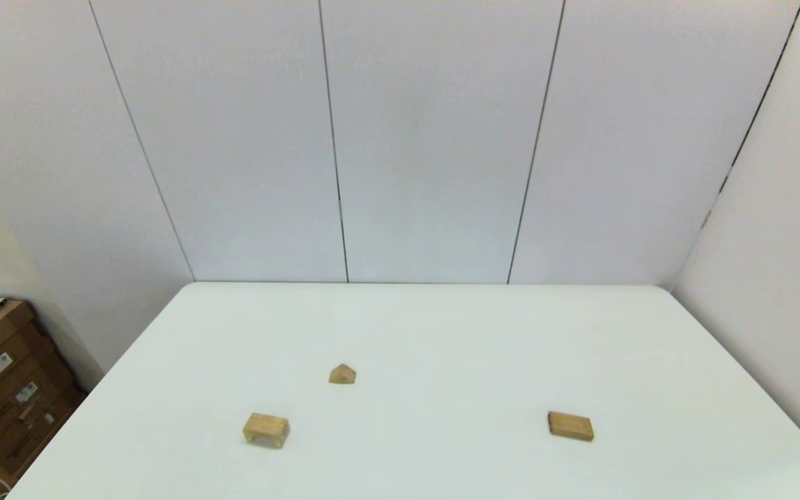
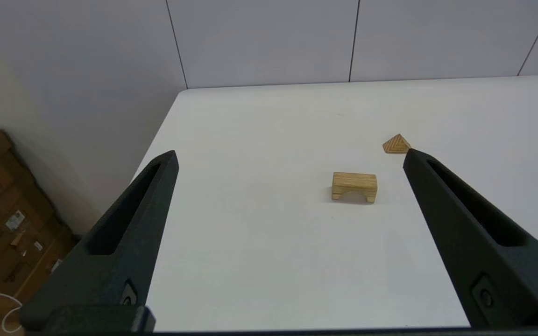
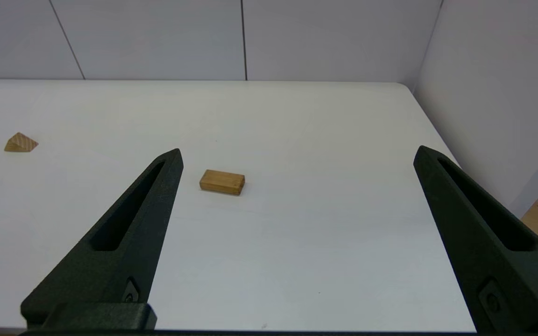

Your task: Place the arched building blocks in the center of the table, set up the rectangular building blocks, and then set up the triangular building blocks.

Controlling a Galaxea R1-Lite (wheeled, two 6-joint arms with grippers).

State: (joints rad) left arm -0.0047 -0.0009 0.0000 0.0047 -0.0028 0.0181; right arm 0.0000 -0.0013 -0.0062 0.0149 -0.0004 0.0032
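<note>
My head cam shows no arms. Wrist cams: left gripper point(image 2: 289, 157) and right gripper point(image 3: 298, 154) released. Near table point(image 1: 442, 326) front edge: arched block point(image 1: 266, 430) left, rectangular block point(image 1: 571, 426) right, triangular block point(image 1: 342, 375) between, farther back.

Nothing readable here, honestly. The only things that look like print are the small white labels on the cardboard boxes point(image 1: 4, 389) off the left side of the surface, and those are too tiny to make out in either the head view or the left wrist view point(image 2: 3, 205). No letters or numbers come through, just pale stickers with dark smudges. The wooden blocks only show grain and plywood stripes, no markings. The wall panels are plain too.
</note>
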